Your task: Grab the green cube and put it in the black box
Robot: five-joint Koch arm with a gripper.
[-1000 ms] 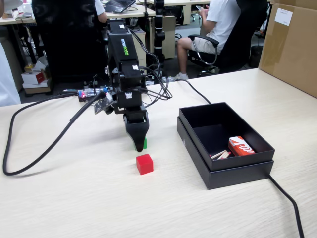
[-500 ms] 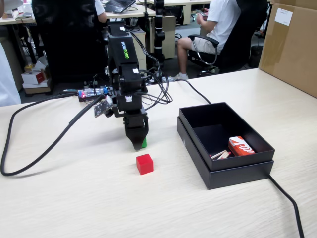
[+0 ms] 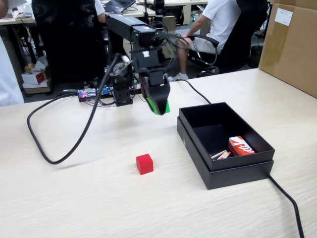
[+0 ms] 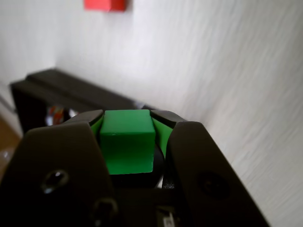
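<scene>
The green cube sits clamped between my two green-lined jaws, filling the gap in the wrist view. In the fixed view my gripper hangs well above the table, just left of the black box, with the green cube showing at its tip. The black box appears dark and blurred beyond the jaws in the wrist view. The box sits nested in its lid on the table's right half.
A red cube lies on the table left of the box and shows as the red cube at the wrist view's top. An orange-and-white carton lies inside the box. Cables trail across the table. A cardboard box stands far right.
The gripper has lifted from the table behind the red cube and swung right and up toward the black box, carrying the green cube. The cable loop shifted with the arm.
</scene>
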